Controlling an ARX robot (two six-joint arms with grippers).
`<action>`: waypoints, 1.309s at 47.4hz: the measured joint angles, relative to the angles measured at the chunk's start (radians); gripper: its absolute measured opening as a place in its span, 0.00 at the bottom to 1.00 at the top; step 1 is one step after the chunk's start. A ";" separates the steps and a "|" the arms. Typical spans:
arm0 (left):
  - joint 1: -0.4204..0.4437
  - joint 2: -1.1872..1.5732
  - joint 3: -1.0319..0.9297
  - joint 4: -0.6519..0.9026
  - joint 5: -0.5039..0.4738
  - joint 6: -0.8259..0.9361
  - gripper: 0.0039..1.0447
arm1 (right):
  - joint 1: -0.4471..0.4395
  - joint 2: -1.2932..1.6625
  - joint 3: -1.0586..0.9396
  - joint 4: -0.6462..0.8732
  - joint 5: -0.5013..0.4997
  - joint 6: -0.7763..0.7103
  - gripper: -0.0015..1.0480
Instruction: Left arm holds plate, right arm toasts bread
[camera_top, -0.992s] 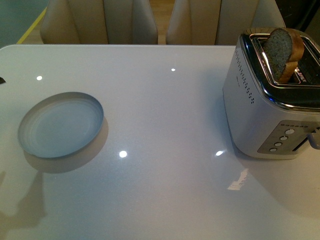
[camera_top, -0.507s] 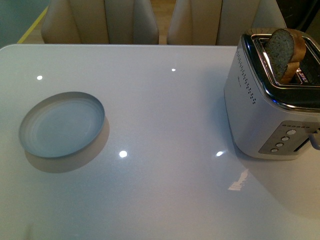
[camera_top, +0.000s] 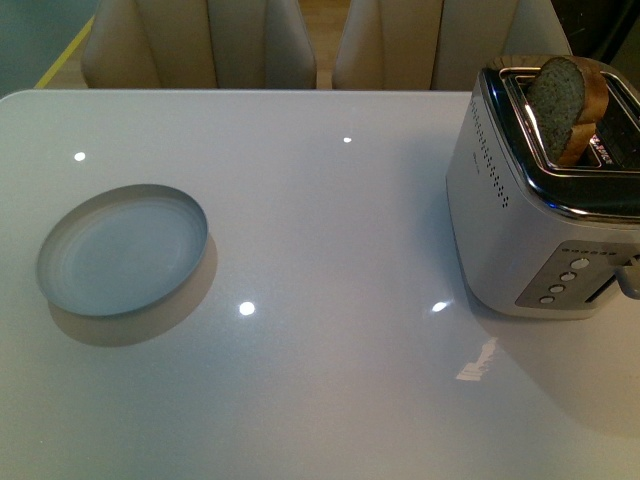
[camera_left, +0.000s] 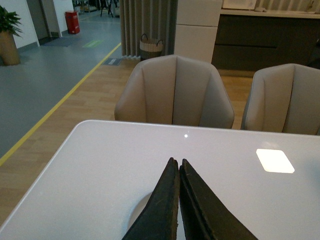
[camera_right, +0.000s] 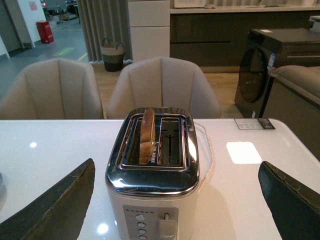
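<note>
The pale blue-grey plate (camera_top: 122, 250) lies empty on the left of the white table (camera_top: 330, 220). The slice of bread (camera_top: 565, 95) stands upright in the left slot of a silver toaster (camera_top: 530, 230) at the right, its top sticking out. Neither gripper shows in the front view. In the left wrist view my left gripper (camera_left: 176, 161) is shut and empty above the table, with a sliver of the plate (camera_left: 139, 215) beneath its fingers. In the right wrist view my right gripper (camera_right: 175, 165) is wide open, facing the toaster (camera_right: 155, 200) and bread (camera_right: 147, 135) from a distance.
Two beige chairs (camera_top: 210, 45) stand behind the table's far edge. The toaster's lever (camera_right: 166, 226) and buttons face the right gripper. The toaster's second slot (camera_right: 170, 142) holds nothing. A card (camera_right: 254, 123) lies at the far right of the table.
A dark tip at the left edge and an arm shadow at the table's front left have gone from the front view. Plate, toaster and bread have not moved.
</note>
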 joint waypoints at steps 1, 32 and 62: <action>-0.002 -0.030 -0.003 -0.026 -0.003 0.000 0.03 | 0.000 0.000 0.000 0.000 0.000 0.000 0.91; -0.079 -0.598 -0.083 -0.482 -0.080 0.002 0.03 | 0.000 0.000 0.000 0.000 0.000 0.000 0.91; -0.079 -0.914 -0.083 -0.784 -0.080 0.003 0.03 | 0.000 0.000 0.000 0.000 0.000 0.000 0.91</action>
